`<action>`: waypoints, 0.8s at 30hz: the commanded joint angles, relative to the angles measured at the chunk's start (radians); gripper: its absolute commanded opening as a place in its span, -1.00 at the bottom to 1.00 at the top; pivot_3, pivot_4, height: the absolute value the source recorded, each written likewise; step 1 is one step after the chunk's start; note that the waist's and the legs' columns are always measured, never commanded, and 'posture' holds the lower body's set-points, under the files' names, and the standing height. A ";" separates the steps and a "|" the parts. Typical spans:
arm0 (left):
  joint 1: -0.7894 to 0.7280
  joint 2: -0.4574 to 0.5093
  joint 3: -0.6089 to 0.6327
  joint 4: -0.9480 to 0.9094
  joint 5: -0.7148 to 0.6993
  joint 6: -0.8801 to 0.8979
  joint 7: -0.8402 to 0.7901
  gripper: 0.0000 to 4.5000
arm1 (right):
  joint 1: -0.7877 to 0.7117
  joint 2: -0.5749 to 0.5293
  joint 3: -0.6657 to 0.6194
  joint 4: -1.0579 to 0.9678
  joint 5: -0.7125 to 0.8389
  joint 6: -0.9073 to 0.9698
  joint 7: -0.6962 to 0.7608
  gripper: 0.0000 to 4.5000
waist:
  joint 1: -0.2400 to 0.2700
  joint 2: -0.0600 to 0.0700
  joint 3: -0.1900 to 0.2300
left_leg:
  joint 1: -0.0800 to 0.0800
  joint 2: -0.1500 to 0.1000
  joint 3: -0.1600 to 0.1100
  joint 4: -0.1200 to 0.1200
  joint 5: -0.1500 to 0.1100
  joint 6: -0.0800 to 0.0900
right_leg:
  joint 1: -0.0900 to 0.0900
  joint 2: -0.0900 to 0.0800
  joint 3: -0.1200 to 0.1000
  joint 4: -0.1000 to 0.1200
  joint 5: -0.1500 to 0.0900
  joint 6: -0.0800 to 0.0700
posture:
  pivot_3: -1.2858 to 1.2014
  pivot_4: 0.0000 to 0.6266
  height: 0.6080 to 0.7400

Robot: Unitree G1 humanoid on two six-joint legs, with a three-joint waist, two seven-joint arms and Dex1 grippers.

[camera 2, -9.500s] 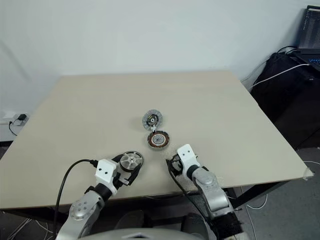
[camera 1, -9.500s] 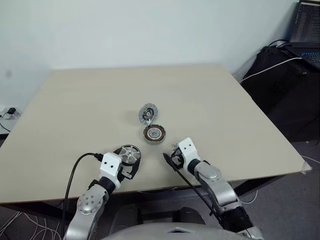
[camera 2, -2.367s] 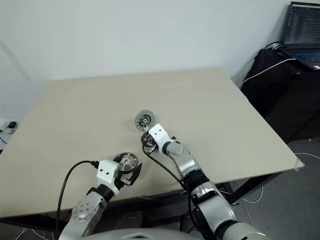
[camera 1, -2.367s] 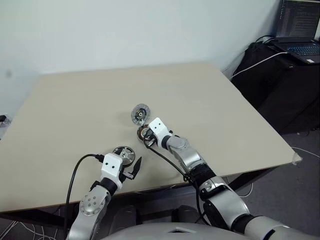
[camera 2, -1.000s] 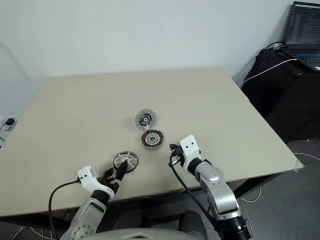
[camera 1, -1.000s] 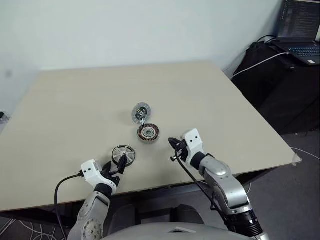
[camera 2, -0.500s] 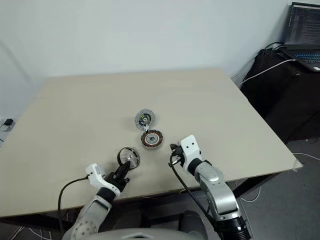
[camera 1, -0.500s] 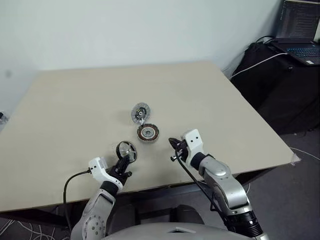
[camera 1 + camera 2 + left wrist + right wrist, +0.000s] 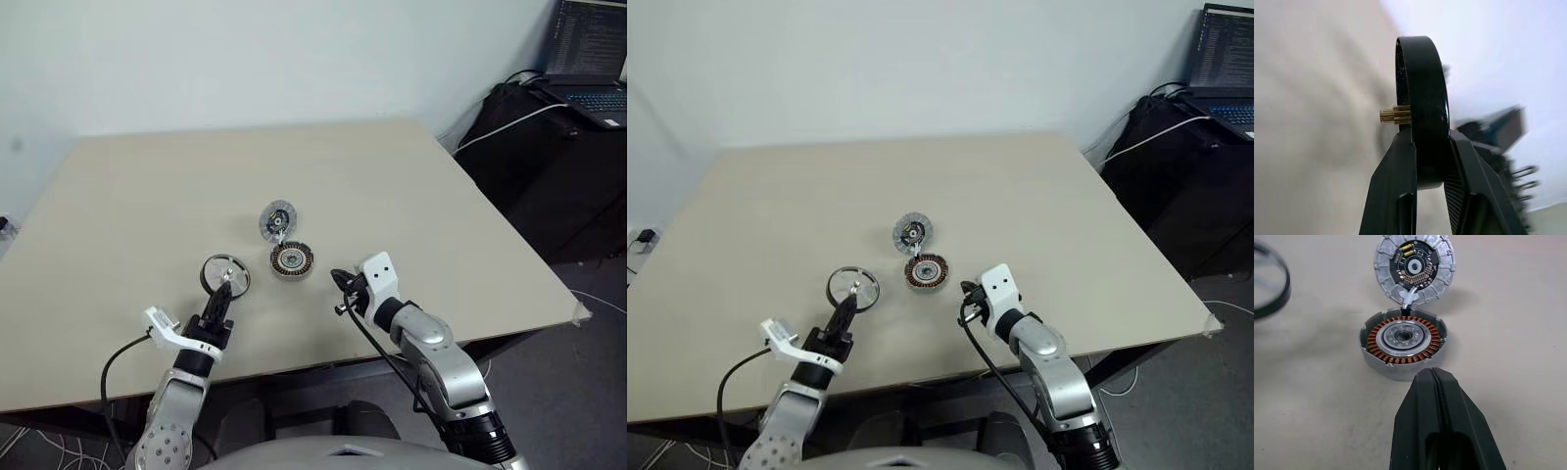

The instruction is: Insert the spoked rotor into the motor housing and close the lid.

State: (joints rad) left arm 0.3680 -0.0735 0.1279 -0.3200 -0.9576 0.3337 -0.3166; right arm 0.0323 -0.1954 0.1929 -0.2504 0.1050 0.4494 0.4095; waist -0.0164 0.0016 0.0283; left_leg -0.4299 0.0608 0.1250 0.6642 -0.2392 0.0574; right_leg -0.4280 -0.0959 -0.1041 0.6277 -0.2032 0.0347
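Pinched by its rim, the spoked rotor (image 9: 224,273) lies roughly flat in the left gripper (image 9: 222,292), above the table (image 9: 118,196), beside the motor housing (image 9: 291,259) and lid (image 9: 277,220). That thin edge grip could slip or tilt, jamming insertion. Right gripper (image 9: 336,278) waits shut, empty.

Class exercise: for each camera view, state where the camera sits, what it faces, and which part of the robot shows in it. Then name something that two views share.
Left and right eye views: head, looking down over the table; both arms.
Left wrist view: along the left claw, shut on the spoked rotor, seen edge-on.
Right wrist view: along the shut right claw, facing the motor housing and lid.
Shared: eye and right wrist views show housing and lid.
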 commanded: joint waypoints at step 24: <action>-0.415 -0.148 -0.090 0.447 -0.080 0.056 0.016 -0.81 | 0.022 0.016 0.004 -0.094 0.012 0.018 -0.047 -1.00 | 0.004 -0.001 -0.001 | 0.000 0.000 -0.002 0.003 0.000 0.000 | 0.002 0.004 0.002 0.001 0.001 0.001 | 0.03 -1.00 1.00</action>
State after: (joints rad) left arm -0.0084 -0.0681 0.0496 0.1383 -1.0240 0.4046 -0.2758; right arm 0.0631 -0.1845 0.1978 -0.2944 0.1060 0.4681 0.3677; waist -0.0129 0.0008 0.0268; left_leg -0.4294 0.0607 0.1234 0.6671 -0.2388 0.0576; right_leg -0.4259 -0.0923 -0.1023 0.6288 -0.2022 0.0354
